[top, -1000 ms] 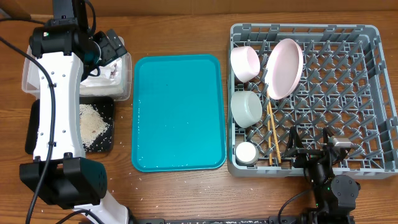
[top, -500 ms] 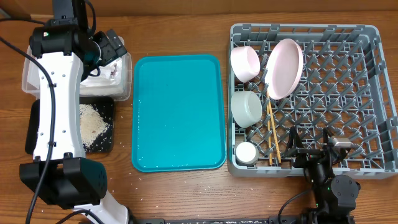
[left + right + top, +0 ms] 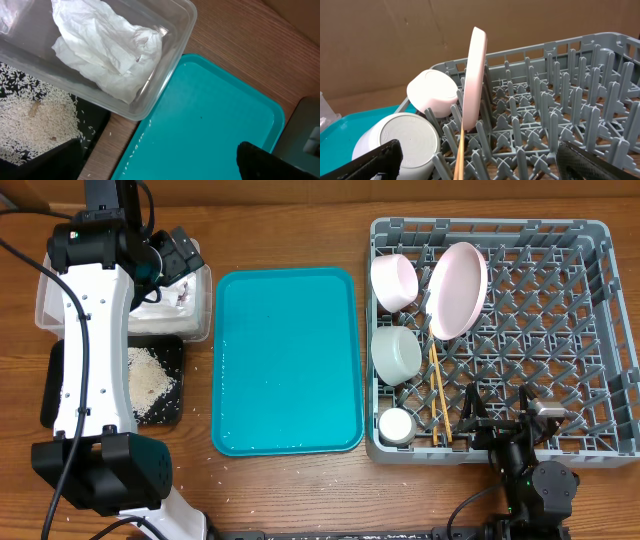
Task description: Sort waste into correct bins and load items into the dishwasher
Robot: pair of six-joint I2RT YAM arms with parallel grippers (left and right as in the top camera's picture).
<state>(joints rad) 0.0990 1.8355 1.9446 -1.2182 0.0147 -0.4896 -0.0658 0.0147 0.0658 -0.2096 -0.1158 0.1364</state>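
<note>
The crumpled white napkin [image 3: 107, 47] lies in the clear tub [image 3: 195, 325] under my left gripper [image 3: 180, 260]. The gripper is open and empty, its fingers wide apart in the left wrist view [image 3: 160, 160]. Rice [image 3: 150, 380] lies in the black tray [image 3: 172, 412]. In the grey dish rack [image 3: 560, 330] stand the pink plate [image 3: 458, 290], pink bowl [image 3: 393, 282], greyish-white bowl [image 3: 396, 355], white cup [image 3: 396, 425] and chopsticks [image 3: 438, 395]. My right gripper [image 3: 500, 425] is open and empty at the rack's front edge.
The teal serving tray [image 3: 287, 360] lies between the bins and the rack, with a few stray rice grains along its left edge [image 3: 172, 122]. The left arm's white body covers part of the black tray. Some grains lie on the wooden table [image 3: 290, 480].
</note>
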